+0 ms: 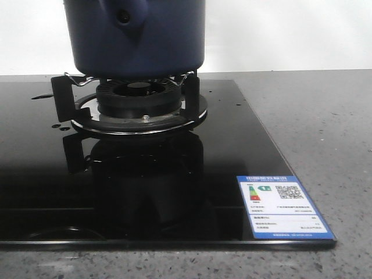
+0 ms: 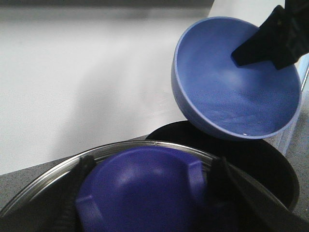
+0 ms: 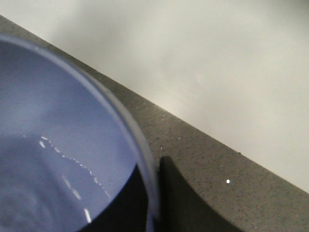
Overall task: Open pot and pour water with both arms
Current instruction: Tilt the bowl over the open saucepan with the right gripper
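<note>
Pot: the dark navy pot (image 1: 136, 38) sits on the burner (image 1: 138, 102) of the black glass hob (image 1: 145, 192), its holed lug (image 1: 124, 17) facing the front camera; its top is cut off in that view. In the left wrist view its open dark mouth (image 2: 256, 159) shows just behind the lifted lid.

Lid: a glass lid with a metal rim (image 2: 120, 147) and a blue knob (image 2: 140, 188) is up off the pot, beside the pot's mouth and not covering it.

Left gripper: the left gripper (image 2: 145, 193) is clamped on the lid's knob, one dark finger (image 2: 72, 193) on each side of it.

Bowl: the periwinkle bowl (image 2: 227, 82) hangs tilted over the pot's mouth, its low edge above the opening, with no water pooled at that low side.

Right gripper: the right gripper (image 3: 149, 203) is pinched on the bowl's rim, one finger (image 3: 188, 203) outside the wall and one inside.

In the way: the lid fills the near part of the left wrist view and hides the near part of the pot's rim; the bowl covers part of the opening.

Around the pot: wire pan supports (image 1: 72, 78) under its base, an energy label (image 1: 283, 207) on the hob's near right corner, speckled grey counter (image 1: 325, 116) around the hob, and a white wall (image 1: 279, 35) behind.
</note>
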Tool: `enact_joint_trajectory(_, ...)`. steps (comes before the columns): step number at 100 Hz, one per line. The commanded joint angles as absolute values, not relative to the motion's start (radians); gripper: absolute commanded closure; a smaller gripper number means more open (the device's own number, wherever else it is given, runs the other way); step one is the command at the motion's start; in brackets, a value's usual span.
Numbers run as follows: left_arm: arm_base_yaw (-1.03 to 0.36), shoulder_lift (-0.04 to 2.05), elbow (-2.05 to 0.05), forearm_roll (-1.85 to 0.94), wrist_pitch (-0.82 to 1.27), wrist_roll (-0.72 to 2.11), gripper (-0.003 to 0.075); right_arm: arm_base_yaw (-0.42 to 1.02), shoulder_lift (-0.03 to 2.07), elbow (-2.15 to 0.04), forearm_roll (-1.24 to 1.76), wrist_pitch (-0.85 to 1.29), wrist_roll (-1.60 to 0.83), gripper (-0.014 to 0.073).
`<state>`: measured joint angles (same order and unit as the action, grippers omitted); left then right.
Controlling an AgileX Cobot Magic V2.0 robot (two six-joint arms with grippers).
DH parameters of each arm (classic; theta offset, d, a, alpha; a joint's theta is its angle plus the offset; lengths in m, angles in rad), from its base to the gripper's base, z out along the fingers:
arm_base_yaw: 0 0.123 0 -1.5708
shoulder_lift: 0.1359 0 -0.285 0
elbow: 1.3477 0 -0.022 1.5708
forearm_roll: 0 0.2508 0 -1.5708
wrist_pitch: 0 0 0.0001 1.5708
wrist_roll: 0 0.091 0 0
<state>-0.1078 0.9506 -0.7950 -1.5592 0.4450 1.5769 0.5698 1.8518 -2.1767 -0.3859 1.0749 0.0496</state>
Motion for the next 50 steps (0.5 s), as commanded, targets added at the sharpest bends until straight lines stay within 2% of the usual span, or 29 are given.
enact_joint_trajectory(1, -0.115, 0.93, -0.828, -1.614, 0.451, 1.567, 0.0405, 0.596, 1.816, -2.212, -0.541, 0.987, 0.093, 0.065)
enact_joint_trajectory(50, -0.115, 0.93, -0.828, -1.614, 0.451, 1.567, 0.0405, 0.706, 1.836, -2.21, -0.947, 0.93, 0.181, 0.0633)
